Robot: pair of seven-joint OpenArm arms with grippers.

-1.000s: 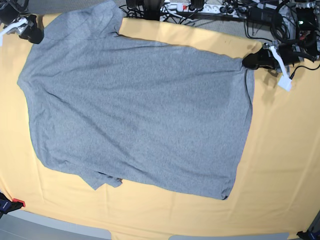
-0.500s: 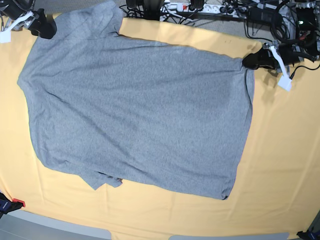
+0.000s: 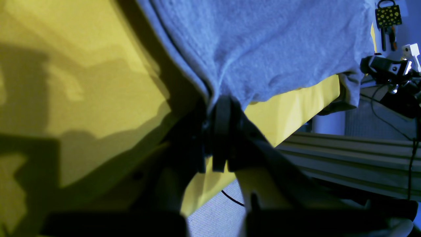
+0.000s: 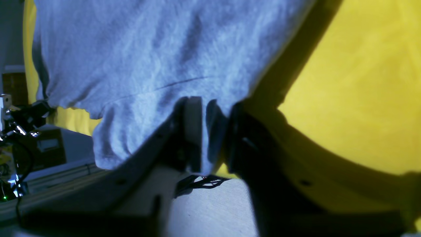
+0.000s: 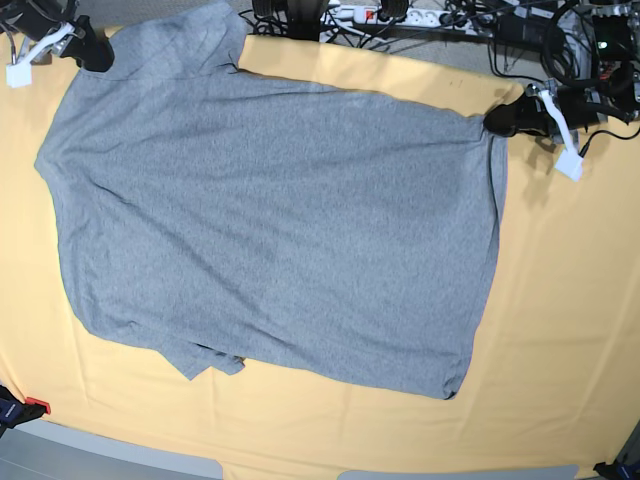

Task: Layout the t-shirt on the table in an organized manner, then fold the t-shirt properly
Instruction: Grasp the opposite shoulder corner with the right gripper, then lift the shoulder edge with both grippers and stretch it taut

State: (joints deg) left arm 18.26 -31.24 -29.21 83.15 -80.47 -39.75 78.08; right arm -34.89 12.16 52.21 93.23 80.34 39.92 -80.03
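Your surface (image 5: 560, 330), cloth-covered, carries the t-shirt (image 5: 280, 230) spread flat, plain side up, one sleeve hanging over the far edge. Your left tool (image 5: 497, 121) is pinching the shirt's far hem corner. Your right tool (image 5: 98, 50) has shirt cloth between its fingers (image 4: 194, 131) at that sleeve.

Beyond the left gripper (image 5: 497, 121), away from the t-shirt (image 5: 280, 220), bare tabletop (image 5: 570, 300) runs wide and free to the near edge. Behind it, past the far edge, tangled cables and power strips (image 5: 400, 14) block the way. The right gripper (image 5: 92, 50) sits at the far corner; bare tabletop lies toward the near side, alongside the shirt.
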